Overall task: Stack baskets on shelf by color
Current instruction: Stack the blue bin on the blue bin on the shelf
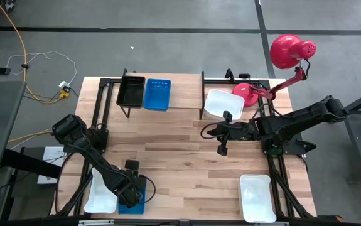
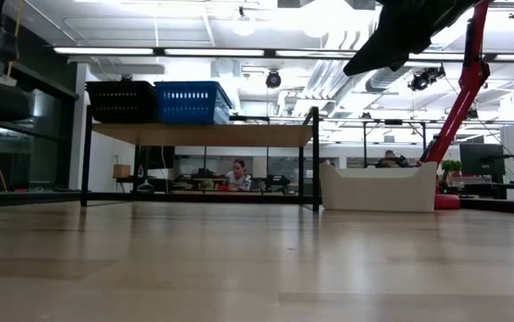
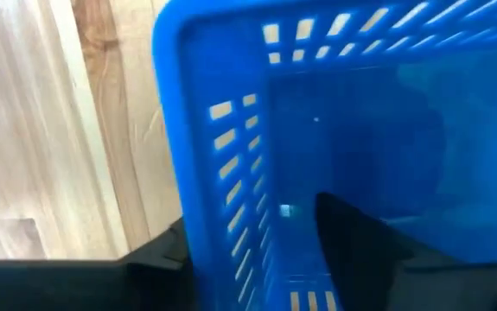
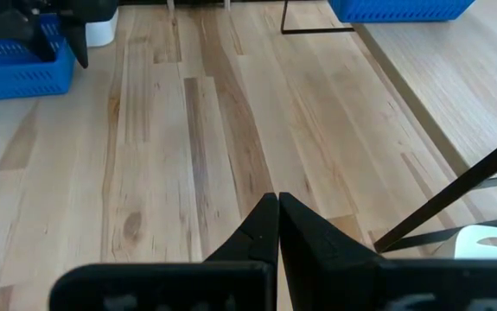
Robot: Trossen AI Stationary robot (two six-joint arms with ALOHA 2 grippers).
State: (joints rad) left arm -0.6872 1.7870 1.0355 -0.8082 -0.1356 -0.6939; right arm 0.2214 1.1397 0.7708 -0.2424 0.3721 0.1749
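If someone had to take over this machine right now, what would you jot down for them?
Left gripper: at the table's near-left corner, fingers straddling the wall of a blue basket, one inside and one outside; grip not yet clearly closed.
Right gripper: shut, empty, hanging above mid-table beside the shelf.
Done: a black basket and another blue basket sit side by side on the shelf.
Left: the blue one at the left gripper, a white basket next to it, a white basket near-right, and a white basket by the shelf's right end.
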